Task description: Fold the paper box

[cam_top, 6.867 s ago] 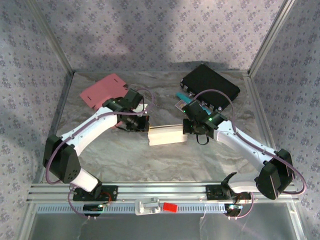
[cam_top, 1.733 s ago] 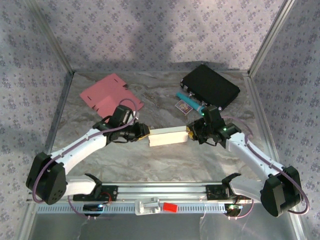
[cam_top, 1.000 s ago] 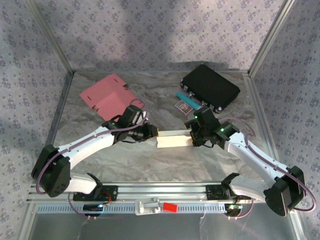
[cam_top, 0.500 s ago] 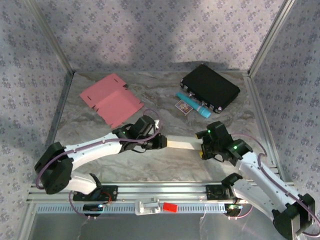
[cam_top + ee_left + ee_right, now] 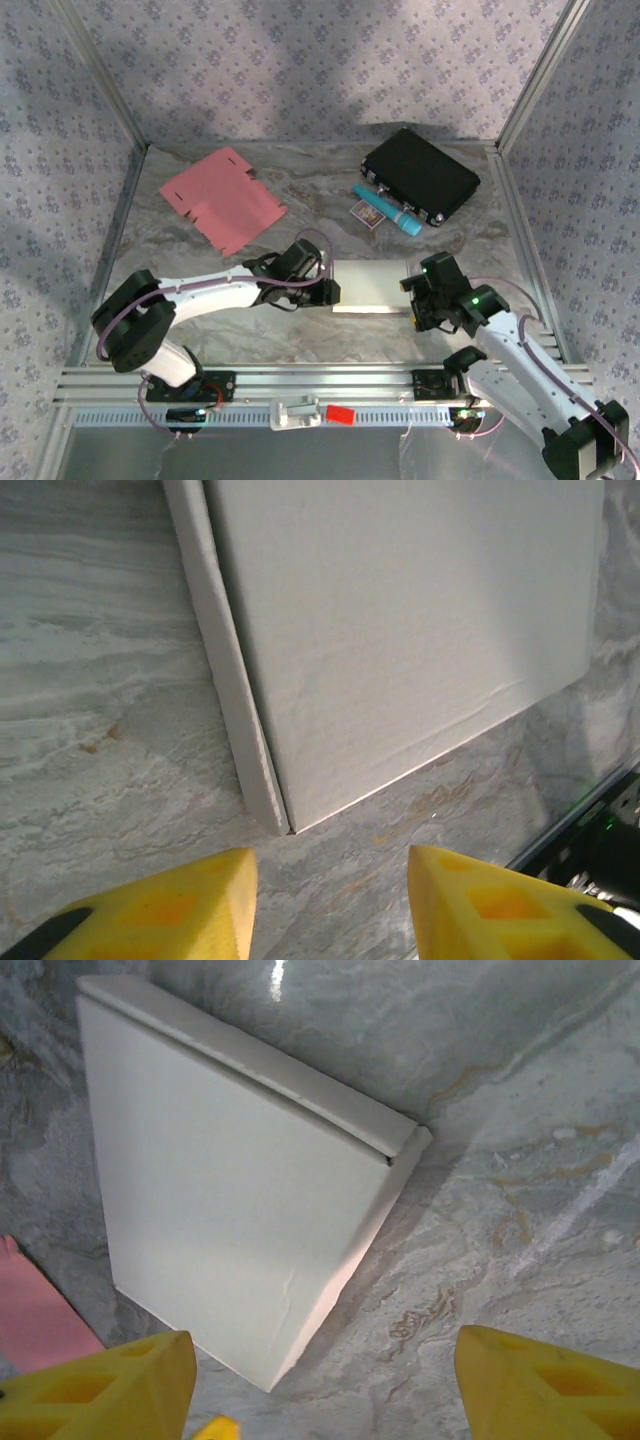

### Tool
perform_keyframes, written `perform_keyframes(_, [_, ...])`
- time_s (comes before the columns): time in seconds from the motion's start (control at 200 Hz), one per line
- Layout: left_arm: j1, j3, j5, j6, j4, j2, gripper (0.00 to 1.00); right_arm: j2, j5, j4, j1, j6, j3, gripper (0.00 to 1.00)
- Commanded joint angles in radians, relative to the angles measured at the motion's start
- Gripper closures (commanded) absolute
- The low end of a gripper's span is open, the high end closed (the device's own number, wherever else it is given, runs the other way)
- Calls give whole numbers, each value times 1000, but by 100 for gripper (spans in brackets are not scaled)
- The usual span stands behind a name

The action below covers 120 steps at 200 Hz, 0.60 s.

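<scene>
The white paper box lies closed and flat on the marbled table, near the front. My left gripper sits just off its left end, and my right gripper just off its right end. In the left wrist view the box lies beyond the gripper; the yellow fingers stand apart over bare table. The right wrist view has the box ahead of the gripper, whose fingers are spread wide with nothing between them.
A flat pink cardboard blank lies at the back left. A black case stands at the back right, with a teal tube and a small card in front of it. The metal rail runs along the near edge.
Both arms carried the box toward the near edge and laid it flat. The left gripper has opened and let go; both grippers now stand free of the box.
</scene>
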Motion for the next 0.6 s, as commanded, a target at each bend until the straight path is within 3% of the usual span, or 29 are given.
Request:
perform_keyframes(0.0, [62,66,24,-90,-29,-8,52,83,10,-60,-23,-219,88,30])
perform_keyframes(0.295, [93,172,89,-67,-26,183,56,227,-45,-91,-67,-438,255,31])
perform_keyframes(0.595, [72,230,100,-50,-29,289,59,230,-71,-133,-130,-533,334,32])
